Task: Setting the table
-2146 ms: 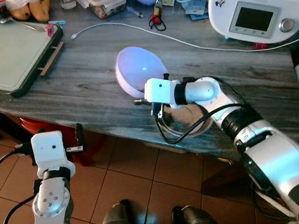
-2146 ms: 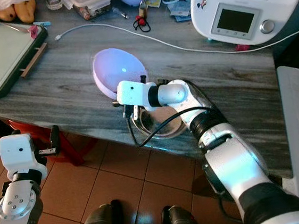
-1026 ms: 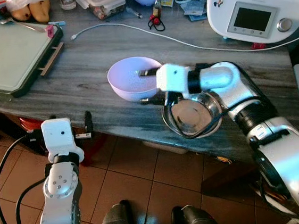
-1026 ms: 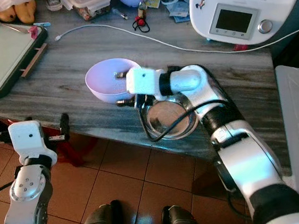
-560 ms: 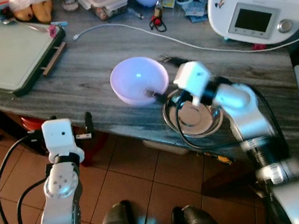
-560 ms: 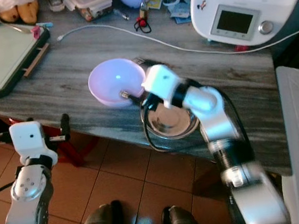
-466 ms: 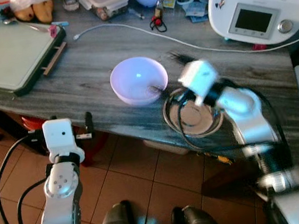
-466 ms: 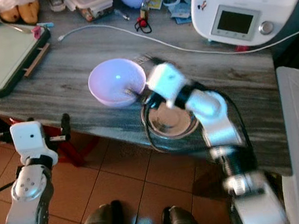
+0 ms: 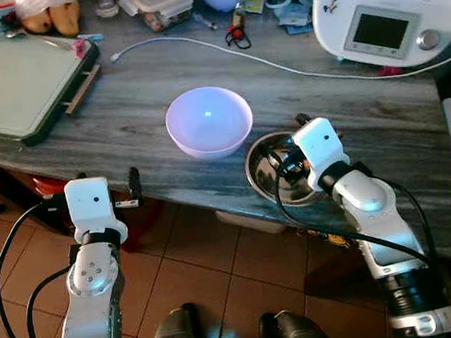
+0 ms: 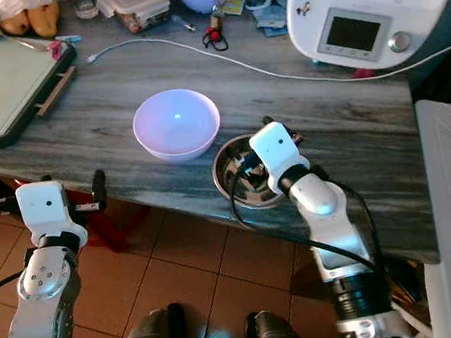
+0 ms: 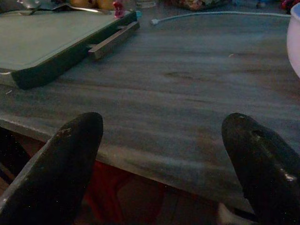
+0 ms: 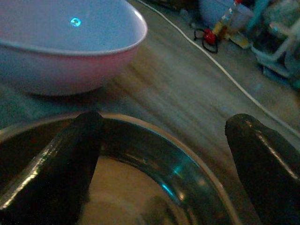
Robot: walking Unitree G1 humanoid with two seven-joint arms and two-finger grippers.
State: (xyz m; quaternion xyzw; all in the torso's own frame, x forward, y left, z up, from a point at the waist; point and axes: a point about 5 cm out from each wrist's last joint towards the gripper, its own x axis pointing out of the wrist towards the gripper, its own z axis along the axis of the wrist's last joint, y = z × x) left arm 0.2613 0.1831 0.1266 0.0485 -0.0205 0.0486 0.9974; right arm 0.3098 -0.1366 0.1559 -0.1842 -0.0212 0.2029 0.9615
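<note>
We see a pale lilac round plastic bowl (image 9: 208, 121) at the middle of the frame, a small blue-white glint inside it. Just right of it sits a shiny silver steel bowl (image 10: 239, 182). Both stand on a grey table (image 9: 144, 89) streaked with darker wood-like grain. At the upper left lies a pale green tray with a dark green rim (image 9: 7, 83). A white cable (image 9: 196, 41) runs across the top. At the upper right stands a white kitchen machine with a grey screen (image 9: 382, 7). Below, the floor of terracotta tiles (image 9: 214, 291) shows dark grout lines. Our arms are silver-white; the left pincer (image 11: 164, 164) has black fingers, as does the right pincer (image 12: 164, 154).
</note>
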